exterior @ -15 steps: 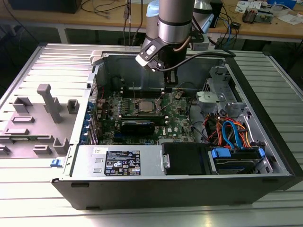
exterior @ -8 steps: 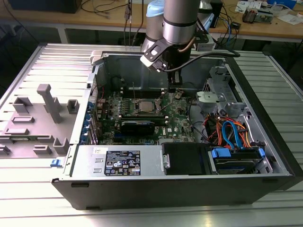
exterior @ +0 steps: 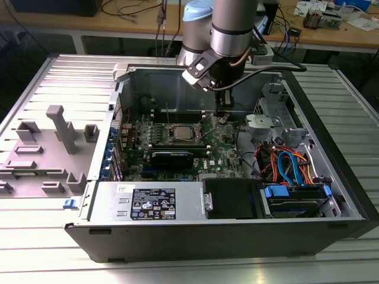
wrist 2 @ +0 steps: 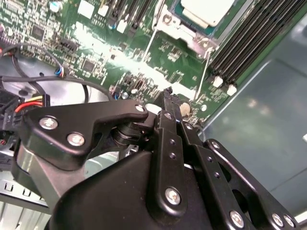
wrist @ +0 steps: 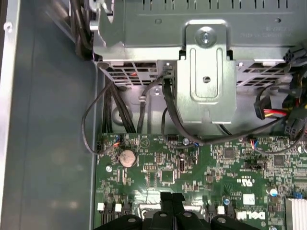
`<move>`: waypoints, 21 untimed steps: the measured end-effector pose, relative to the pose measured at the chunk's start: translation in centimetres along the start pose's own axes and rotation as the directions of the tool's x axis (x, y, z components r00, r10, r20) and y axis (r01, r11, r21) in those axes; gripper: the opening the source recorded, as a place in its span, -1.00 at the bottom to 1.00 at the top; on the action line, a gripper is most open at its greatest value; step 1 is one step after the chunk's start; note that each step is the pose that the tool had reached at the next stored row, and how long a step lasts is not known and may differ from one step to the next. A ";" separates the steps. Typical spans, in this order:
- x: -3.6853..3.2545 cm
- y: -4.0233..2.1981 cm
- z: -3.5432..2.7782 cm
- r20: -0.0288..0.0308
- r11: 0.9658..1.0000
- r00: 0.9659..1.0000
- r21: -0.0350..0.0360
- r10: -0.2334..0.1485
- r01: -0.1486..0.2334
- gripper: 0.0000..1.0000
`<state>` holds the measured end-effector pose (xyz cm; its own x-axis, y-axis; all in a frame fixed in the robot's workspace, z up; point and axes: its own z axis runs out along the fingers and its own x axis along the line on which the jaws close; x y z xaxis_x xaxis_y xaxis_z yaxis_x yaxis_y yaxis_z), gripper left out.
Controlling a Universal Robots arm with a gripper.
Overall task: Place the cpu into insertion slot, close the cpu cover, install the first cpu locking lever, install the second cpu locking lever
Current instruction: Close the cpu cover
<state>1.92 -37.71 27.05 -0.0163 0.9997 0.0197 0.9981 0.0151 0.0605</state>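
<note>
exterior view: pincer [exterior: 222, 111] closed, empty, near cpu [exterior: 177, 131], which sits in slot [exterior: 168, 137]. second wrist view: cover [wrist 2: 178, 29] looks down, levers [wrist 2: 205, 72] unlatched. lever step prob in hand; needs precise tip on thin wire.

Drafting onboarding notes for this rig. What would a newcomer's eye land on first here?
The robot arm reaching into the open computer case lying on its side, its gripper low over the green motherboard. Next, the cpu in its socket mid-board, to the exterior view's left of the gripper, and the orange and blue cables toward the exterior view's right.
</note>
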 end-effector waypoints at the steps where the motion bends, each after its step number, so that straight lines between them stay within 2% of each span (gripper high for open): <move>1: 0.01 0.29 0.08 0.000 1.000 1.000 0.001 0.000 0.000 -0.79; 3: 0.03 0.96 0.32 0.000 1.000 1.000 0.006 0.000 0.000 -0.79; 5: 0.02 1.30 0.60 0.000 1.000 1.000 0.014 0.000 0.000 -0.79; 6: 0.01 1.44 0.96 0.000 1.000 1.000 0.018 0.000 0.000 -0.79; 10: 0.00 1.42 1.82 0.000 1.000 1.000 0.020 0.000 0.000 -0.79; 14: -0.01 1.13 2.37 0.000 1.000 1.000 0.023 -0.001 0.001 -0.79; 17: -0.01 0.65 2.40 0.000 1.000 1.000 0.024 -0.004 0.004 -0.79; 18: 0.00 0.32 2.39 -0.001 1.000 1.000 0.024 -0.005 0.005 -0.79; 21: 0.00 -0.03 2.37 -0.001 1.000 1.000 0.024 -0.005 0.005 -0.79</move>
<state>2.03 -37.66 24.69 -0.0211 0.9996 0.0200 0.9991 0.0203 0.0369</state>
